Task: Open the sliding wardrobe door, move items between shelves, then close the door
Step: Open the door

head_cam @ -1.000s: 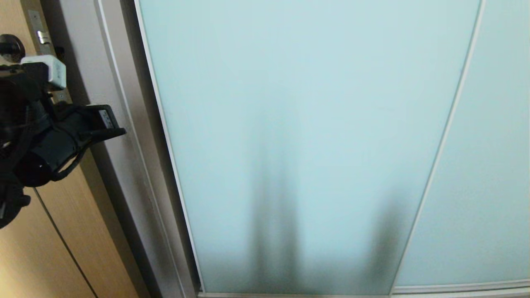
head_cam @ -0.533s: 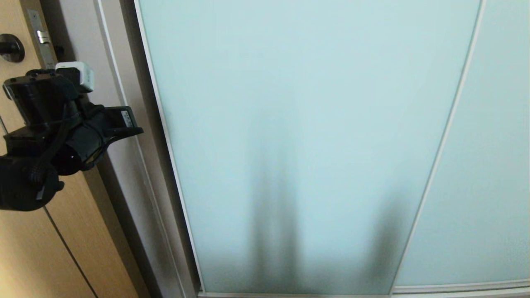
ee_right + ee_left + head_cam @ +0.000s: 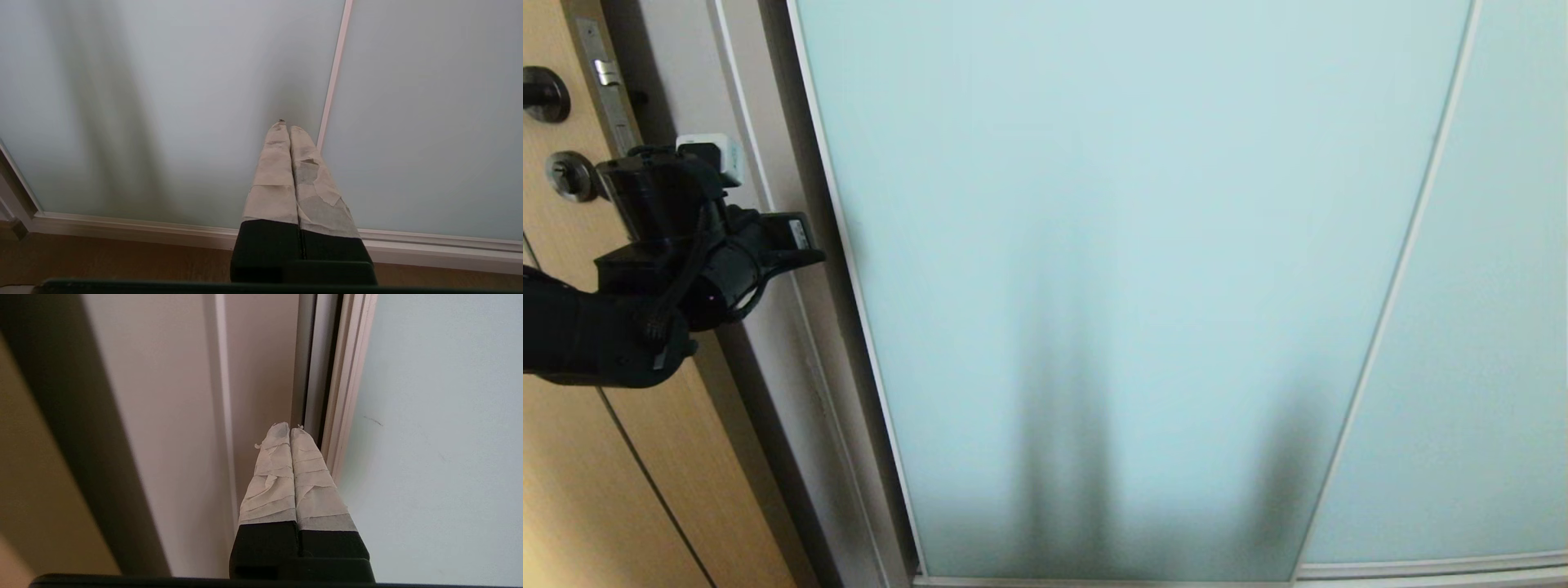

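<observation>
The door, a tall frosted pale aqua panel edged in a thin silver-white frame, is seen shut, filling most of the head view, with a second panel to its right. The left gripper is held raised at the door's left edge, just beside the frame, in front of the tan wooden door. Its taped fingers are pressed together on nothing. The right gripper is pointed low at the door near the bottom rail, its fingers likewise closed and empty.
</observation>
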